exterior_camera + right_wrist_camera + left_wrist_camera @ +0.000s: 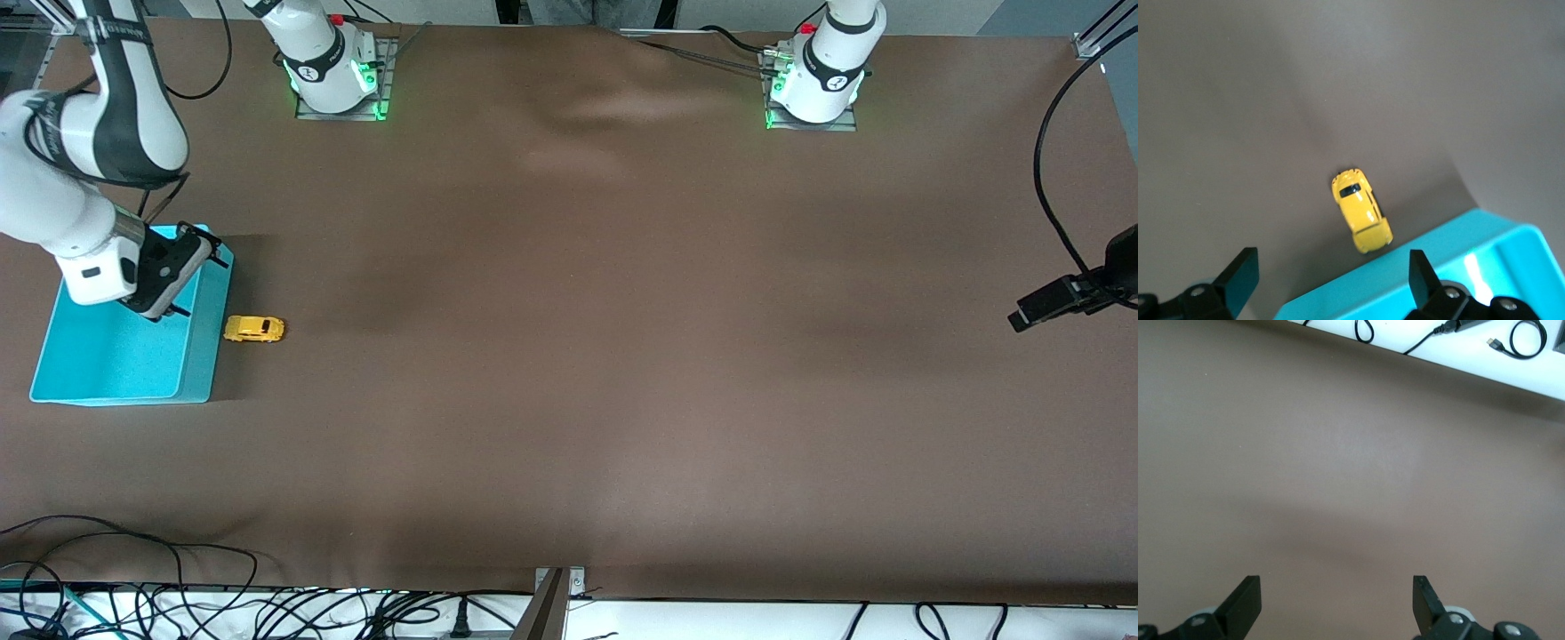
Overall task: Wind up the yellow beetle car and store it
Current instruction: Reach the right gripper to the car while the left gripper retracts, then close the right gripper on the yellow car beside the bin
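The yellow beetle car (254, 329) stands on the brown table beside the turquoise bin (116, 356), on the side toward the left arm's end. My right gripper (191, 286) is open and empty, up over the bin's rim that runs along the car. In the right wrist view the car (1361, 212) lies between my right gripper's (1330, 260) spread fingers, just outside the bin's rim (1405, 287). My left gripper (1336, 581) is open and empty over bare table, away from the car and the bin.
The bin is empty. My black left gripper juts in at the left arm's end of the table. Cables (133, 604) lie along the table edge nearest the front camera.
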Motion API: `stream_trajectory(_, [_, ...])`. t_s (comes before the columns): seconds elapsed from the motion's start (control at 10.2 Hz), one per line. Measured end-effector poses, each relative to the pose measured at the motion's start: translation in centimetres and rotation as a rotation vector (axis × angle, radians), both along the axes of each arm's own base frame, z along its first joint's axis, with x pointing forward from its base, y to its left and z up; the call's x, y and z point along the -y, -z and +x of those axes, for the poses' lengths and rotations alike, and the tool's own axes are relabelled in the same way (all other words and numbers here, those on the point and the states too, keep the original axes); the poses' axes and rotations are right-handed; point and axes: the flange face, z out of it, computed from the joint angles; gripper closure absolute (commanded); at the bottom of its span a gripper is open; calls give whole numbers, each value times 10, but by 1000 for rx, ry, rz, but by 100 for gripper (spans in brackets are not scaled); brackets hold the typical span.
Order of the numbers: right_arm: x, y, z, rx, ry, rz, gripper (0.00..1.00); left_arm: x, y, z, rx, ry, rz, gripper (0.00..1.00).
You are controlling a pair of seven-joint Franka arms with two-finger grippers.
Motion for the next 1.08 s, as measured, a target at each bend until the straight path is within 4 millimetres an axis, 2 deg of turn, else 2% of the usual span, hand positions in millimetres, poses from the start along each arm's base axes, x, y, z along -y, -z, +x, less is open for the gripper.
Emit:
stream_trajectory(0.3, [2,52,12,44,-220,-23,0,5,-16,-19,-49,91,10,0])
stream_trajectory(0.49, [12,91,13,57,-291,-12,0,18,-18,-21,-50,119,17,0])
stream_trajectory(0.69, [24,122,8,83,-331,-7,0,28,-19,-24,-57,130,31,0])
stream_trajectory(0.98, [24,152,-6,75,-339,7,0,17,-18,-26,-63,107,46,0])
stream_trajectory(1.08, [23,158,-11,72,-339,10,6,14,-18,-26,-64,101,50,0])
